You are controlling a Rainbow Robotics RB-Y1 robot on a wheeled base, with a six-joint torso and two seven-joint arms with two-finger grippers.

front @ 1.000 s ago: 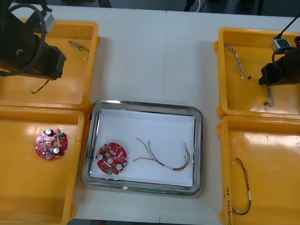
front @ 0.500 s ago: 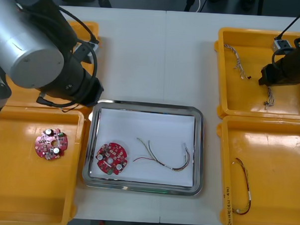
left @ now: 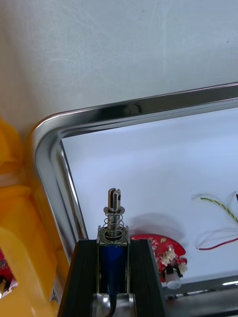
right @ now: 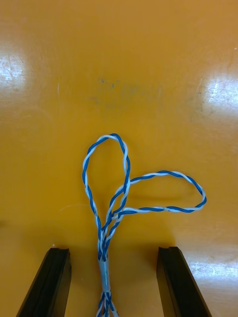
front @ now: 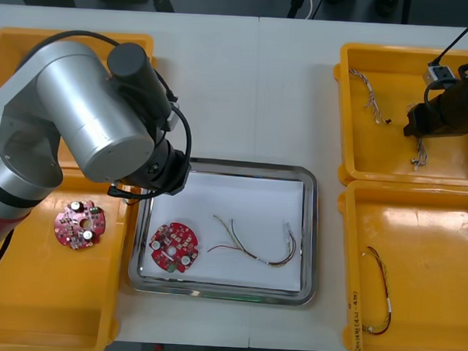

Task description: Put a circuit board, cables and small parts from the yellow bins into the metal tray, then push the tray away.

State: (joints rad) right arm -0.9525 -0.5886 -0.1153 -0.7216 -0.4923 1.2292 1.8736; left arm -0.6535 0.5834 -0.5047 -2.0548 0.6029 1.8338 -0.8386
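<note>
1. There are four yellow bins (front: 433, 231), one shiny-rimmed metal tray (front: 311, 233) and two round red circuit boards. One board (front: 173, 247) lies at the tray's 8 o'clock, the other (front: 80, 224) in the near left bin.
2. One thin red and yellow cable (front: 254, 250) lies at the tray's 4 o'clock.
3. The left arm (front: 88, 130) hides the tray's 10 o'clock corner. Above that corner the left gripper (left: 113, 247) clamps one small metal part (left: 115, 218), blue-bodied with a spring.
4. The right gripper (right: 113, 252), fingers spread, straddles a looped twisted blue and white cable (right: 119, 198) on the far right bin's glossy floor.
</note>
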